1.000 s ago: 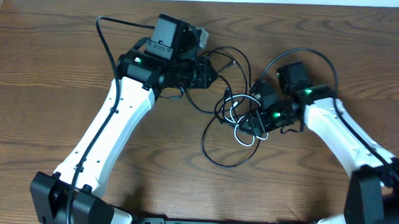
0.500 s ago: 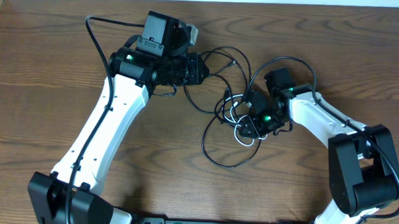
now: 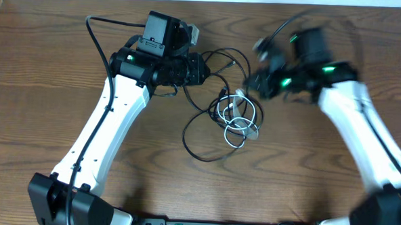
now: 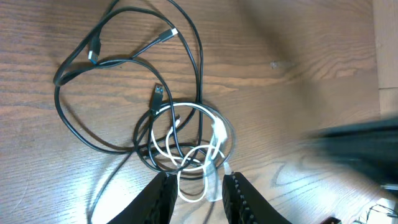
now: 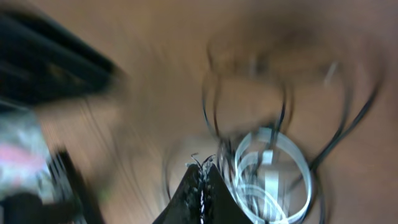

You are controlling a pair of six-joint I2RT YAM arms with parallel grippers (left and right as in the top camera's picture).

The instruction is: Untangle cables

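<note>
Hovering over the tangled black cable (image 4: 159, 94) and white cable (image 4: 217, 134), left pincer (image 4: 198, 199) sits spread, right pincer (image 5: 200, 183) is pressed together

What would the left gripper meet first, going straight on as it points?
Probably the white cable, looped within the black cable just beyond the left gripper; depth is unclear.

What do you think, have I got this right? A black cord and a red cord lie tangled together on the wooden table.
Not quite: the second cord is white, not red. The left wrist view shows the white cord coiled among the loops of the black cord, tangled together on the wooden table.
</note>
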